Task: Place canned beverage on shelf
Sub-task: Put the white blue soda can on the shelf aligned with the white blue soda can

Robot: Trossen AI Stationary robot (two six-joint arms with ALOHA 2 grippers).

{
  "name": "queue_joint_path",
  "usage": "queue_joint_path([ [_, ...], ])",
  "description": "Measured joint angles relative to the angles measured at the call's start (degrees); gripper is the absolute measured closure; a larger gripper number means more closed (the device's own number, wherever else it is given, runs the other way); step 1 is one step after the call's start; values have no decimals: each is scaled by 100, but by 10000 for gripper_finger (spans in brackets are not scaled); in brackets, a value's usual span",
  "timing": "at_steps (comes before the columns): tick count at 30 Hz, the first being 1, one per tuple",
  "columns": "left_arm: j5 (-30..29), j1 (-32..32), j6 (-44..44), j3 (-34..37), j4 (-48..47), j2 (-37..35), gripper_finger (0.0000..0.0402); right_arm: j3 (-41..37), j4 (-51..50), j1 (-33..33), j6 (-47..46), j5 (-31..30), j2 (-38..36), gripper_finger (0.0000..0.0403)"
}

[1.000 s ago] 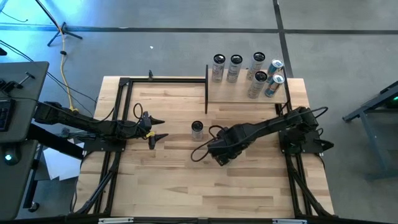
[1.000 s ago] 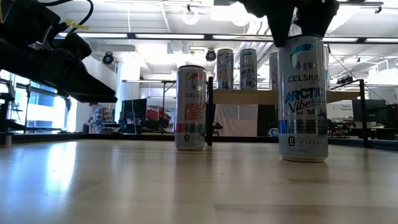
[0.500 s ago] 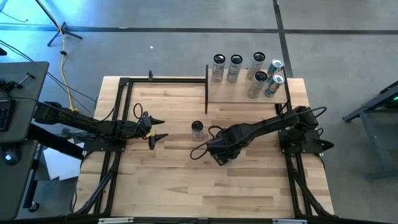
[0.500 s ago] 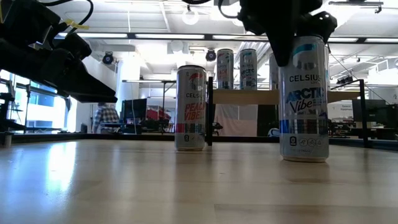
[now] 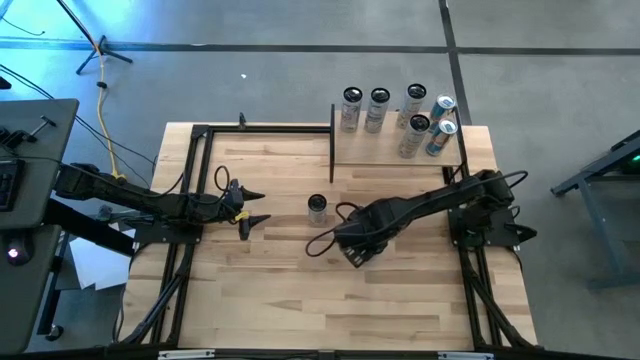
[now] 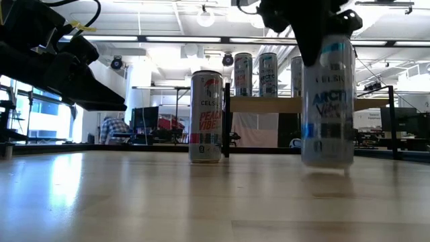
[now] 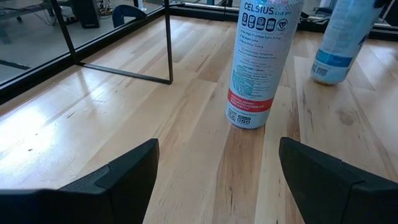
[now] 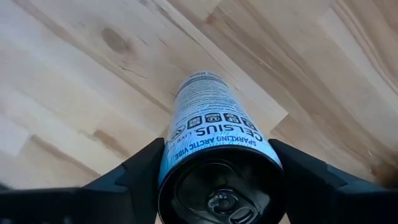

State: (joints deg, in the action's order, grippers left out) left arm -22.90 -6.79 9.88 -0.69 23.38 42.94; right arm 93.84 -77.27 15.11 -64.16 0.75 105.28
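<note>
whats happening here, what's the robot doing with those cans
The right hand has closed on the top of a blue Celsius can near the middle of the table, and the can looks just lifted off the wood. A second can with red lettering stands upright nearby. Six cans already stand on the shelf at the far edge. The left hand waits open at the left side, holding nothing.

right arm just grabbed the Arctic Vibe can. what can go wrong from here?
1. The right gripper holds the blue can only near its top; it may swing or slip.
2. The shelf already carries six cans; landing space is tight.
3. The Peach Vibe can stands nearby and might get clipped.
</note>
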Motion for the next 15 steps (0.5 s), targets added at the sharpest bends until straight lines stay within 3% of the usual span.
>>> queue_joint_path([
  [8,1,2,-1,0,1,0,96,0,-55,-131,-16,-128,-606,162],
  [15,2,2,-1,0,0,0,96,114,-317,-825,597,-153,-1026,162],
])
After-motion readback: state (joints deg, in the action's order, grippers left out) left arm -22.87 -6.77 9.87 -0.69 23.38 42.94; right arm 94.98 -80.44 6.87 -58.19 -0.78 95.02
